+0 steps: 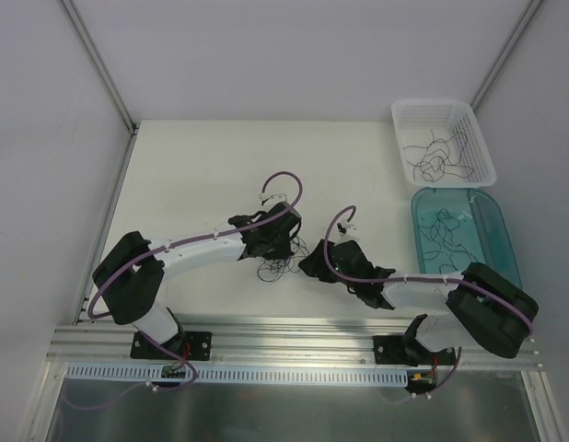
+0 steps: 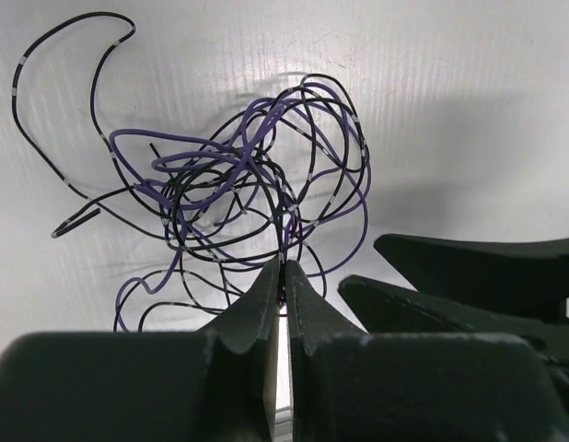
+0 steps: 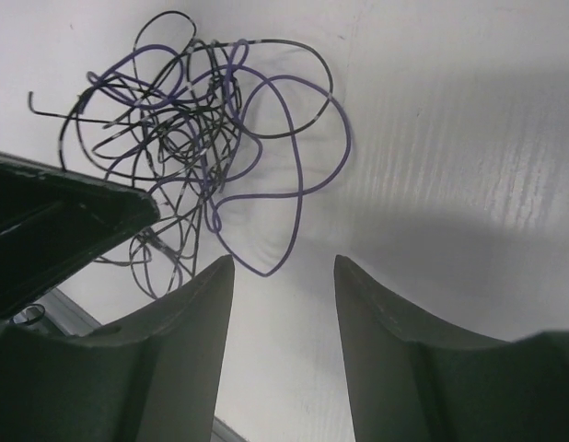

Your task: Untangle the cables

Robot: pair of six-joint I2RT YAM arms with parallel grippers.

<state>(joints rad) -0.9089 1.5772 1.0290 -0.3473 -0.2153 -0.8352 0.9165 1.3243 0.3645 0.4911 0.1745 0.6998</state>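
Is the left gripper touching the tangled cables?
Touching. The left wrist view shows the left gripper shut, with strands of the cables pinched between its tips.

The wad of cables sits on the table mid-width, toward the near edge. The left gripper is at its far-left side, the right gripper just to its right. The basket is in the far right corner, the tray directly in front of it, with loose strands in both.

No writing, label, brand, number or sign can be read in any view. The small pale bands along the cables are too small to show characters.
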